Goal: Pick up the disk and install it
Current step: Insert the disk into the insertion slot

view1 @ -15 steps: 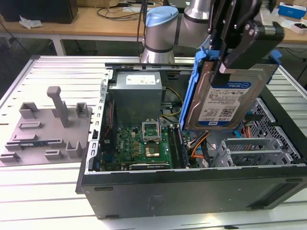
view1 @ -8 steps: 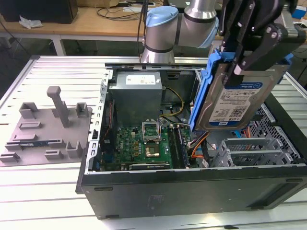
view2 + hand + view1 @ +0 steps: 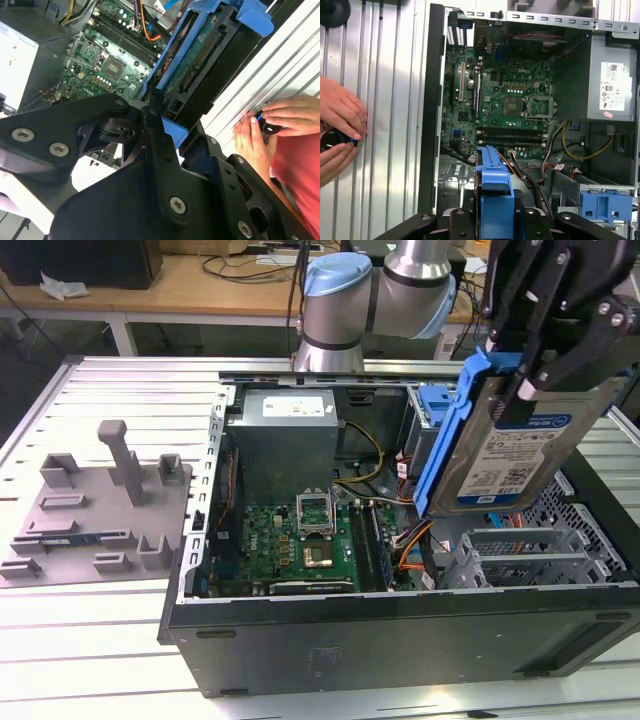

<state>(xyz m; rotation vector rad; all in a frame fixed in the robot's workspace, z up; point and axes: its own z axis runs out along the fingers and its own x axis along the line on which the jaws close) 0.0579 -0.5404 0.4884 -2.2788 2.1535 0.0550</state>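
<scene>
While aloft above the computer case (image 3: pixel 400 645), disk (image 3: pixel 510 455) in end effector (image 3: pixel 520 382).

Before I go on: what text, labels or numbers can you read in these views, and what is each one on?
No text reads surely enough to quote.
White-and-blue label on the disk: lines of print and a barcode, too small to read.
White sticker on the power supply: print too small to read.
White lettering on the circuit board: too small to read with confidence.
</scene>
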